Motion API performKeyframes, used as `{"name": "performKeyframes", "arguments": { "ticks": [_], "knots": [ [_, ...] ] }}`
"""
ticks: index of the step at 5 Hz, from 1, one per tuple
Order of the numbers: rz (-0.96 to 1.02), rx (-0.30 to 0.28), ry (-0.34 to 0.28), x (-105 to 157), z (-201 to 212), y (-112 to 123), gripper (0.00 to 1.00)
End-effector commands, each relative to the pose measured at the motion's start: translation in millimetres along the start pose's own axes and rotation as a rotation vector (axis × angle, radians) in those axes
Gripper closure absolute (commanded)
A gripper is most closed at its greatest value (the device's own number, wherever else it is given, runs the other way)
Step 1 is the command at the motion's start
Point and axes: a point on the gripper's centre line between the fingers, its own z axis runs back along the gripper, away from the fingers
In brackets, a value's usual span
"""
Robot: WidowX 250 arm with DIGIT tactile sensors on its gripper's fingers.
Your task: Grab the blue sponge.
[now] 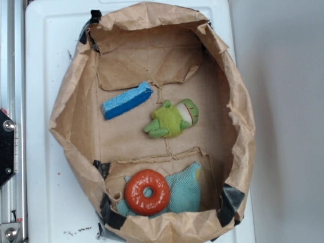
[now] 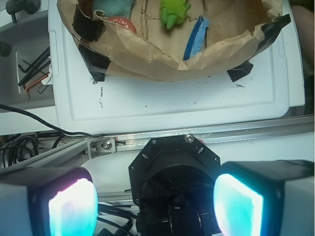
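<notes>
The blue sponge (image 1: pixel 127 100) lies flat and slanted on the paper floor of a brown paper bag nest (image 1: pixel 71 101), at its upper left. In the wrist view the blue sponge (image 2: pixel 196 38) appears far off at the top, inside the bag. My gripper (image 2: pixel 155 204) is open, its two glowing pads wide apart with nothing between them. It is pulled back over the robot base, well away from the bag. The gripper does not show in the exterior view.
A green plush frog (image 1: pixel 173 119) lies just right of the sponge. An orange ring (image 1: pixel 147 192) rests on a pale teal cloth (image 1: pixel 185 190) at the bag's near end. The bag sits on a white tray (image 1: pixel 45 76). Hex keys (image 2: pixel 29 69) lie left of it in the wrist view.
</notes>
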Motion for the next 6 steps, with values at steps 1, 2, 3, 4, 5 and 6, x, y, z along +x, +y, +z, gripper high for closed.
{"name": "performKeyframes", "arguments": {
  "ticks": [1,2,3,4,5,6],
  "knots": [
    [0.0,0.0,0.0,0,0,0,0.0],
    [0.039,0.056,-0.034,48,-26,19,0.0],
    [0.016,0.038,-0.076,94,-46,35,0.0],
    [-0.025,0.049,-0.153,119,-60,55,0.0],
    [-0.072,0.017,-0.181,130,-72,69,0.0],
    [-0.101,-0.047,-0.227,134,-94,79,0.0]
  ]
}}
